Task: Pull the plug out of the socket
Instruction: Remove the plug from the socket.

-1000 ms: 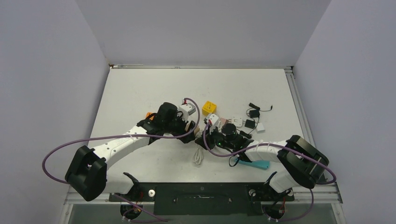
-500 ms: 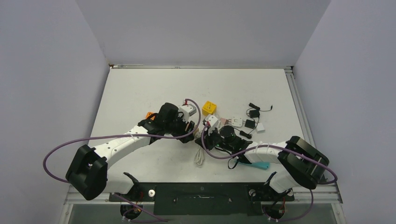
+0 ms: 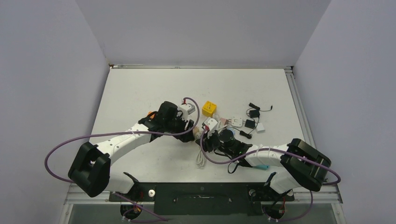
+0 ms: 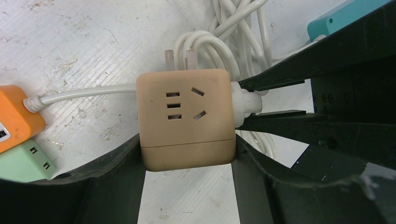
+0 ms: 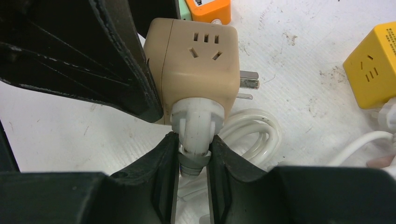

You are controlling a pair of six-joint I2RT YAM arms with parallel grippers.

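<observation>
Now the tan socket cube point(image 4: 186, 119) sits clamped in the left claw point(image 4: 187, 158), w/ the white plug point(image 5: 195, 122) still seated in its side and pinched by the right claw point(image 5: 194, 161). No readable writing on either. Vs 1 s ago, only the right claw has shifted slightly toward the near desk point(image 3: 140, 88) edge.

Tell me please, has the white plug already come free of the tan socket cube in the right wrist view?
No, the plug is seated against the cube, with the right tool clamped on its body.
</observation>
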